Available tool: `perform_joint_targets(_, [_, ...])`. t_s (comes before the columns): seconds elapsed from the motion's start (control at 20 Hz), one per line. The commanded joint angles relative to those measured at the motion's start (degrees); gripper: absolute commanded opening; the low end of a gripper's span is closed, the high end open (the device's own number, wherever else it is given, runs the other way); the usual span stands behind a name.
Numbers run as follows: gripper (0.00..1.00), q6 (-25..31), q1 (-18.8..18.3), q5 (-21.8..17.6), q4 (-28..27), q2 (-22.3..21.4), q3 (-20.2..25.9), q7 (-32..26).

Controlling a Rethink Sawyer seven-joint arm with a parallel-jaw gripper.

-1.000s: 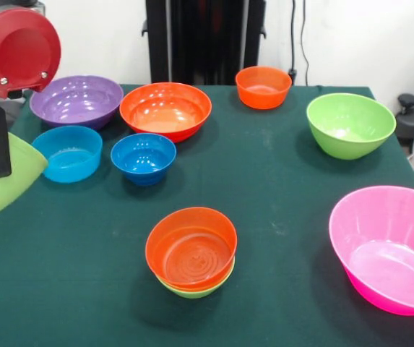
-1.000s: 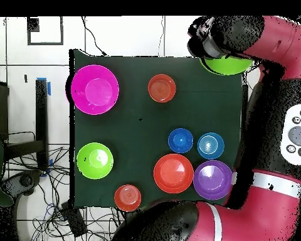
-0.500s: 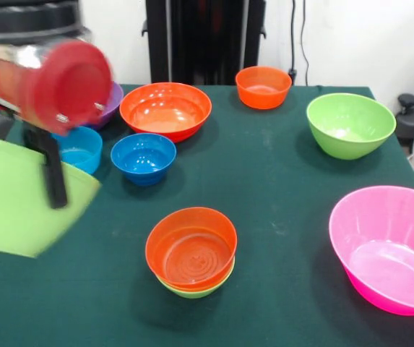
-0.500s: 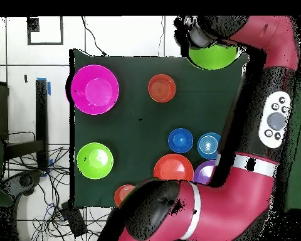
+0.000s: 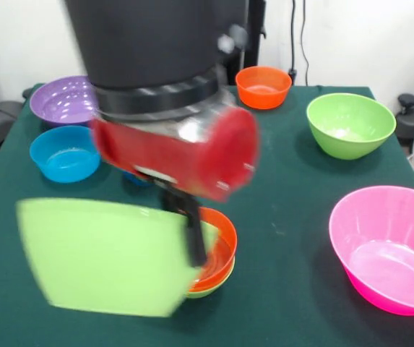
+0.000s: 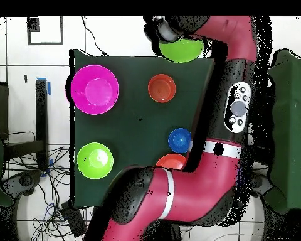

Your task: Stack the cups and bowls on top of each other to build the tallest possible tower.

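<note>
A: Arm pos?
B: Arm (image 5: pixel 156 65) fills the front view, upper centre. Gripper (image 5: pixel 191 235) hangs below the red wrist, one black finger (image 5: pixel 192 242) over the rim of a big lime bowl (image 5: pixel 105 256).
A: Holding it?
B: Yes, clamped on the rim. Bowl is tilted and blurred, low left-centre in front view. In the overhead view the lime bowl (image 6: pixel 180 49) sits at the table's top edge, partly past it.
A: Tower?
B: Tower (image 5: pixel 217 264) just right of the held bowl: orange bowl nested in a small green one, partly hidden behind lime bowl and finger. Can't tell if they touch. Overhead shows it as an orange bowl (image 6: pixel 162 88) on the cloth, near the held one.
A: Rest of the table (image 5: pixel 293 181)?
B: Green cloth. Purple bowl (image 5: pixel 62 100) far left, light blue bowl (image 5: pixel 66 153) in front of it. Small orange bowl (image 5: pixel 263 87) at the back centre. Green bowl (image 5: pixel 350 124) back right, pink bowl (image 5: pixel 389 249) near right, cut by the frame edge. Overhead: dark blue bowl (image 6: pixel 179 140) and an orange-red bowl (image 6: pixel 172 161) peek out beside the arm.
</note>
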Motion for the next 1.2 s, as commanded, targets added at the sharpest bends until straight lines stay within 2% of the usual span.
perform_joint_targets(0.05, [0.00,3.92,2.98,-0.79,-3.15,2.61,7.42,16.26])
perform_joint_targets(0.3, [0.00,5.26,2.75,0.75,-1.62,0.60,9.13,13.91])
perform_joint_targets(0.4, [0.00,4.48,2.40,2.45,0.42,0.05,8.24,14.47])
perform_joint_targets(0.55, [0.00,4.53,0.91,5.32,4.76,-1.49,7.47,8.41])
perform_joint_targets(0.9, [0.00,2.73,-0.53,10.75,13.22,-7.49,4.88,5.56])
perform_joint_targets(1.1, [0.00,-0.49,-2.27,13.52,22.53,-13.33,3.97,2.45])
perform_joint_targets(1.2, [0.00,-3.39,-3.39,14.89,28.89,-16.15,4.00,1.40])
